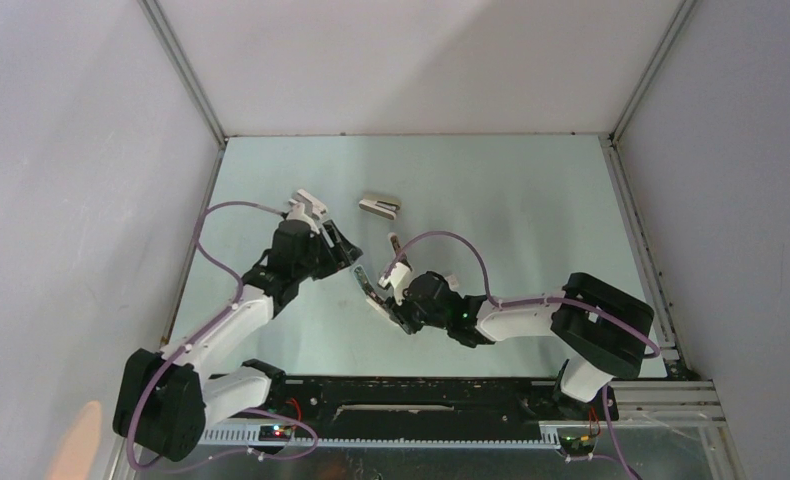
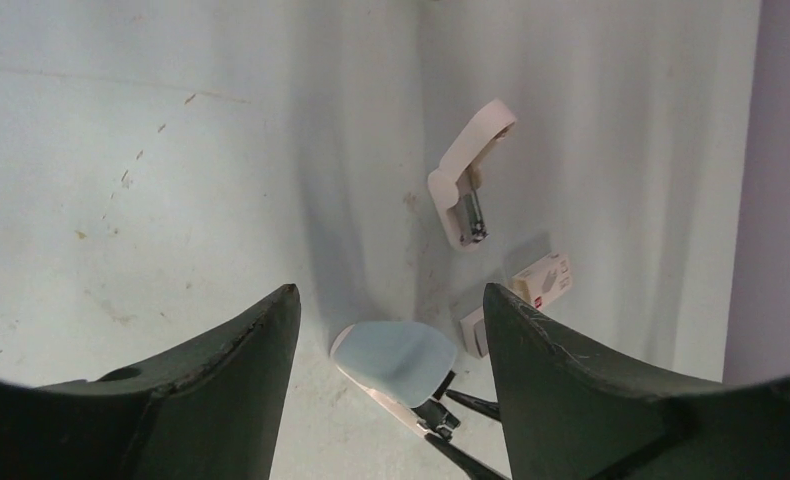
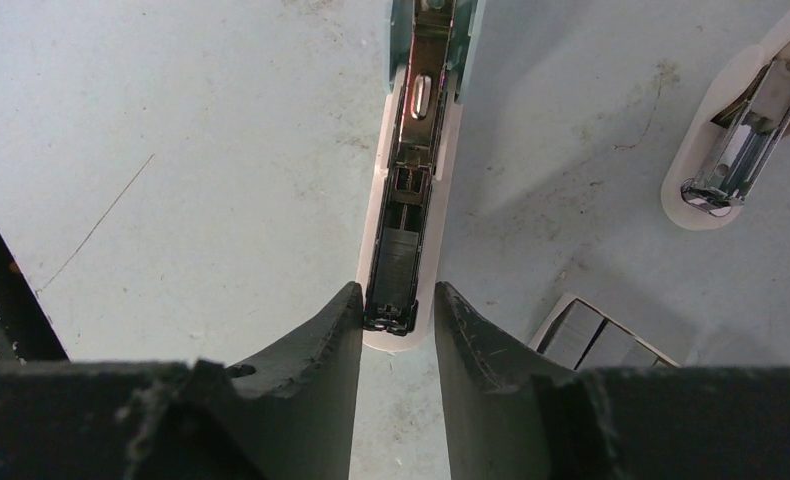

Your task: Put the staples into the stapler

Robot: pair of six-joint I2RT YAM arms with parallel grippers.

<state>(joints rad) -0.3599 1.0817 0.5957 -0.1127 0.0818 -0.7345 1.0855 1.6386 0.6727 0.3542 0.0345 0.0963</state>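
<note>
The stapler (image 3: 411,200) lies opened on the table, its metal magazine showing along its length. My right gripper (image 3: 398,290) is shut on its front end, a fingertip against each side. In the left wrist view the stapler's pale blue top (image 2: 396,360) sits between the wide-apart fingers of my left gripper (image 2: 391,290), which is open and touches neither side. From above, the stapler (image 1: 362,279) lies between the left gripper (image 1: 349,262) and the right gripper (image 1: 379,298). The white staples box (image 1: 380,205) (image 2: 543,280) lies beyond them.
A stubby white wedge-shaped stapler (image 2: 471,175) (image 3: 741,140) lies open on the table near the held one. A white-rimmed holder of grey staple strips (image 3: 601,335) sits just right of my right fingers. Grey walls enclose the table on three sides.
</note>
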